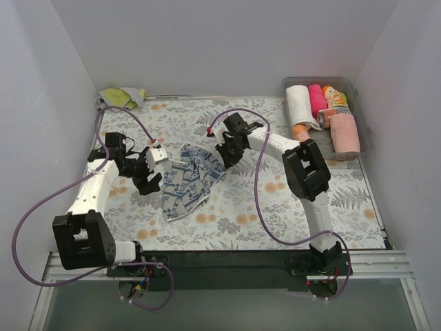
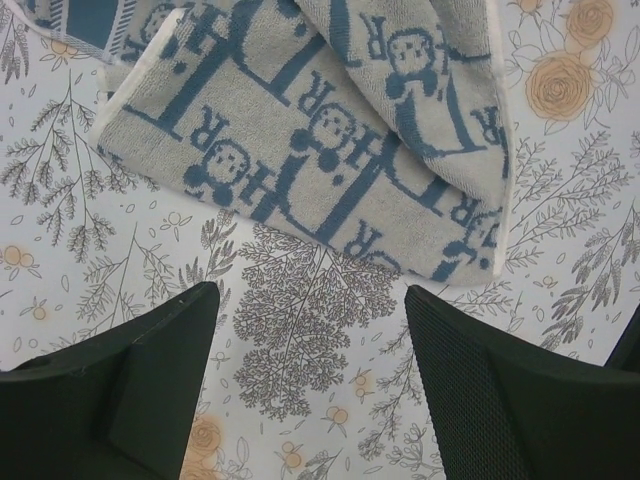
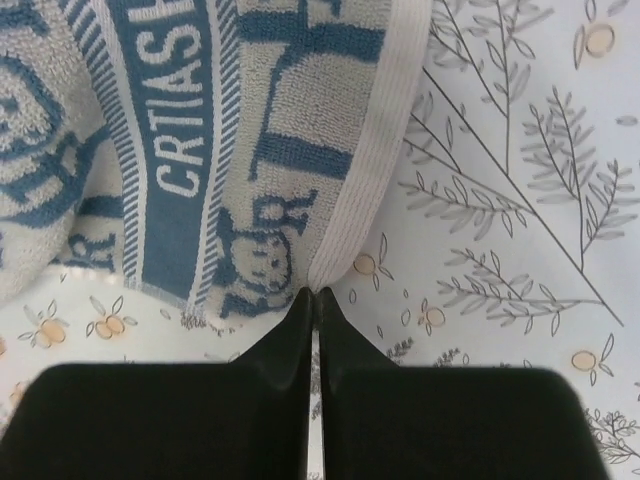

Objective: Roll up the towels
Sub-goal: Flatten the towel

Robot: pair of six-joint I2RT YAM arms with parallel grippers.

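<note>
A grey towel with blue figures and lettering (image 1: 186,183) lies crumpled and partly folded in the middle of the flowered table. My left gripper (image 1: 147,176) is open and empty just left of the towel. In the left wrist view its fingers (image 2: 150,370) stand wide apart over bare cloth (image 2: 310,330), with the towel's edge (image 2: 330,130) just ahead. My right gripper (image 1: 226,157) is at the towel's far right corner. In the right wrist view its tips (image 3: 313,295) are shut on the towel's white hem (image 3: 365,170).
A clear bin (image 1: 364,124) at the back right holds several rolled towels (image 1: 324,103), white, pink and orange. A yellow-green cloth (image 1: 122,96) lies bunched in the back left corner. White walls close in three sides.
</note>
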